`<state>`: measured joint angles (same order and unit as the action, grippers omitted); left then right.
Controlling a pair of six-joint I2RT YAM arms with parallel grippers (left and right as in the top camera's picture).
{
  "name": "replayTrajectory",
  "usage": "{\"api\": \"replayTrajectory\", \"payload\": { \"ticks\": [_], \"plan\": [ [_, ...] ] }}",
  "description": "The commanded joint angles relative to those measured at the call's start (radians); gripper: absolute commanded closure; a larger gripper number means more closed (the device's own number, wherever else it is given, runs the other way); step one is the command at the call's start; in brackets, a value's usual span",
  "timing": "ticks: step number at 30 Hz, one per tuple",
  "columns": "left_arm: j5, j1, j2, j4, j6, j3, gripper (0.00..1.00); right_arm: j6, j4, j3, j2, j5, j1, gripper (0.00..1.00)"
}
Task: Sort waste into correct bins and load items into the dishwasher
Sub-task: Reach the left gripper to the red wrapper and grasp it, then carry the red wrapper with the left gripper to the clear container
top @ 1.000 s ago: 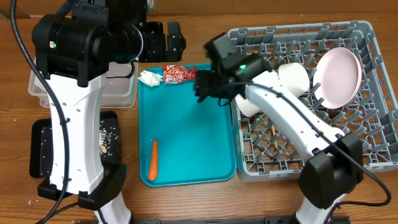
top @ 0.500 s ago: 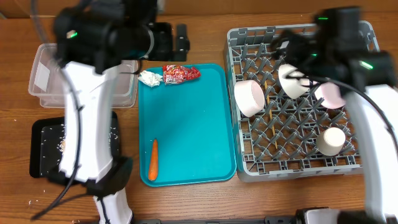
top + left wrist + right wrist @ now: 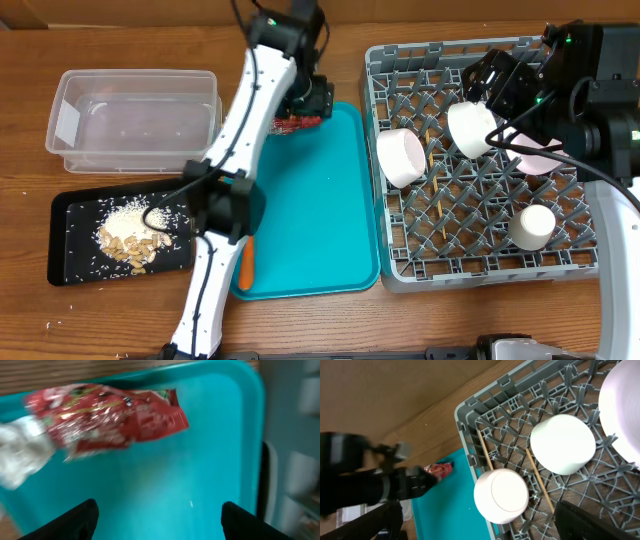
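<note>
Left claw (image 3: 160, 515) spread, empty, near the red wrapper (image 3: 110, 417). Tissue (image 3: 22, 457) touches it, so an off-centre pinch could grab both. Right claw (image 3: 477, 520) apart too, empty over the rack (image 3: 450, 278).

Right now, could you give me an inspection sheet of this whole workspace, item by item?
Surface: wooden table, teal tray on it.
Job's things: red wrapper and tissue on teal tray; carrot there, partly hidden; food scraps in black tray; clear tub; bowls, cup, plate, chopsticks in dish rack.
Clutter: nothing seen.
Grippers: left gripper open near the wrapper; right gripper open over the rack.
Cables: black cable over the dish rack.
Surroundings: nothing seen.
</note>
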<state>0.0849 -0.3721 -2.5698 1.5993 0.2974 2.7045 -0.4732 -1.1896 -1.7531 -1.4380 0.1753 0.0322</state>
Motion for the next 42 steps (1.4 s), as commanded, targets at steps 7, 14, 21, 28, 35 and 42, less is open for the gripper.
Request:
{"api": "replayTrajectory", "payload": {
  "ticks": [7,14,21,28,35,42],
  "plan": [
    [-0.266,-0.081,-0.16,-0.13,0.048,0.005,0.31,0.006,0.005,-0.008,0.002,0.001,-0.004,0.0],
    [-0.298,-0.093,-0.219,-0.218,0.047,0.005,0.32,0.006,0.005,-0.008,0.002,0.001,-0.004,0.0],
    [-0.333,-0.091,-0.22,-0.262,0.047,0.007,0.67,0.006,0.005,-0.008,0.002,0.001,-0.004,0.0],
    [-0.366,-0.091,-0.206,-0.206,0.047,0.014,0.96,0.006,0.005,-0.008,0.002,0.001,-0.004,0.0],
    [-0.387,-0.088,-0.104,0.01,0.063,0.151,0.96,0.006,0.005,-0.008,0.002,0.001,-0.004,0.0],
    [-0.409,-0.051,0.133,0.09,0.096,0.228,0.96,0.006,0.005,-0.008,0.002,0.001,-0.004,0.0]
  ]
}}
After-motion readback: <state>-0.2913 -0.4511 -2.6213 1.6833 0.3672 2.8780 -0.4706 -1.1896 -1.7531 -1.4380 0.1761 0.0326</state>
